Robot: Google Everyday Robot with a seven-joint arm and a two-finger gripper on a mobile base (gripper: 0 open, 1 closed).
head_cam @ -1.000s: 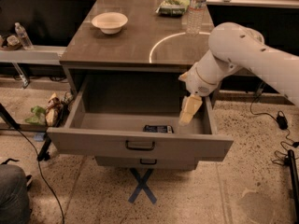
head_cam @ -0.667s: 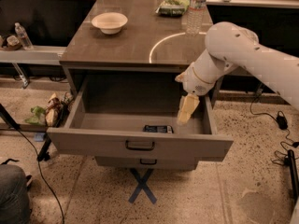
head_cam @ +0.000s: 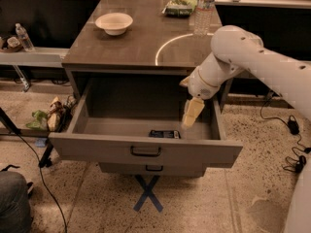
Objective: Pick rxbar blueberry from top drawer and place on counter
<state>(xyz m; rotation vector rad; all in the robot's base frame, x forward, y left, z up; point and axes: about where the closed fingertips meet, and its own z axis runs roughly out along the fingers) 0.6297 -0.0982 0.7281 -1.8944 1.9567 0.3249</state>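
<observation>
The top drawer [head_cam: 146,152] is pulled open. The rxbar blueberry [head_cam: 164,134], a dark flat bar, lies on the drawer floor near the front, a little right of centre. My gripper [head_cam: 190,116] hangs inside the drawer at its right side, pointing down, above and to the right of the bar and not touching it. The white arm reaches in from the right. The counter [head_cam: 141,45] is the grey-brown cabinet top with a thin white curved line.
A white bowl [head_cam: 114,23], a clear water bottle [head_cam: 204,8] and a green snack bag [head_cam: 180,5] stand on the counter. A smaller lower drawer front [head_cam: 150,169] sits below. A blue tape cross [head_cam: 147,193] marks the floor. Clutter lies on the floor at left.
The gripper and arm have shifted slightly left and a bit deeper over the drawer. The bar has not moved.
</observation>
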